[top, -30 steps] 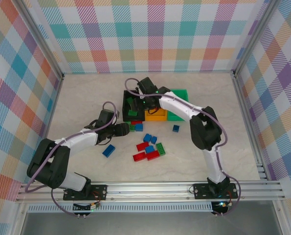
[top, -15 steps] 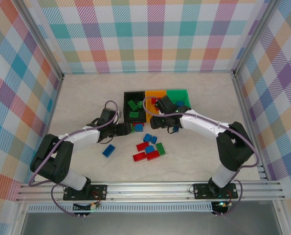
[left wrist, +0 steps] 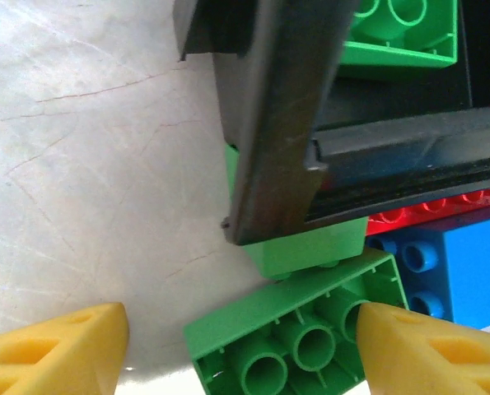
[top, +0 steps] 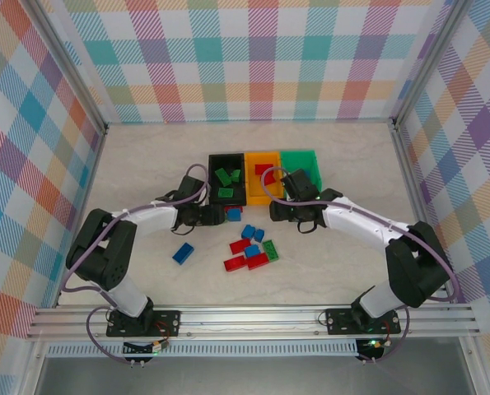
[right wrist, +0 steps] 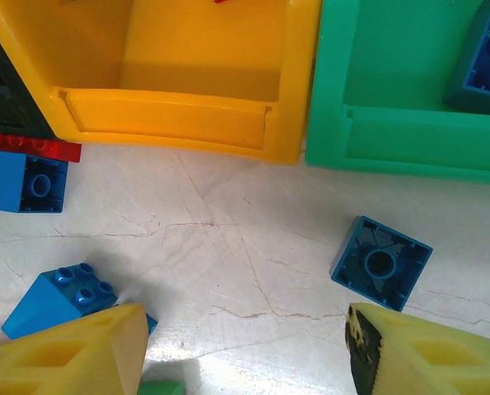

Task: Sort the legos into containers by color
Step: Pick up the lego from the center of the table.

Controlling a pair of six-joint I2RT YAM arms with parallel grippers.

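**Both claws lining up on loose bricks in front of the bins**

The containers are sitting in a row toward the far edge of the tabletop (top: 146, 173). The loose legos (top: 250, 247) are lying just nearer, around the tabletop's middle.

The left claw (left wrist: 245, 350) is standing wide open and gripping nothing. Its yellow fingers (left wrist: 55, 346) are straddling a green brick (left wrist: 302, 333) that is lying hollow side toward the camera, just outside the black bin (left wrist: 277, 123). A second green brick (left wrist: 310, 247) is pressing against that bin's near wall. Green pieces are already lying inside the black bin, so the claw is probably framing this brick to lift it in with them.

The right claw (right wrist: 245, 362) is also open and empty, hanging over bare tabletop in front of the orange bin (right wrist: 170, 115) and the green bin (right wrist: 393, 140). An upturned blue brick (right wrist: 380, 263) is lying just ahead of one finger, and another blue brick (right wrist: 72, 296) is lying below and beyond the other. A blue piece is resting in the green bin, so either brick looks bound there.
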